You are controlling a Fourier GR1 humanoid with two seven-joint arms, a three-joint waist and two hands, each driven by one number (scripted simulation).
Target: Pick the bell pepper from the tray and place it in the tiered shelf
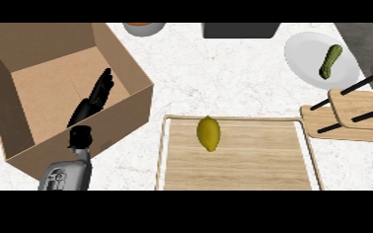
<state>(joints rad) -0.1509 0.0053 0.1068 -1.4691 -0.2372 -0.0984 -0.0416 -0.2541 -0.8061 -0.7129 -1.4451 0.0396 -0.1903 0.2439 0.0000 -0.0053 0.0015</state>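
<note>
the yellow bell pepper [208, 133] lies on the tray [277, 173], its long axis pointing away from the robot. the left hand [94, 98], fingers straight and holding nothing, is over the cardboard box [44, 44], left of the pepper. no right hand is seen.

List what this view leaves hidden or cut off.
- Right robot hand: not in the head view.
- Left robot hand: reaches into the box; its palm side faces away.
- Tray: near end cut by the lower edge.
- Shelf: mostly beyond the right edge.
- Bowl and dark object: cut by the upper edge.
- Pepper: underside hidden.
</note>
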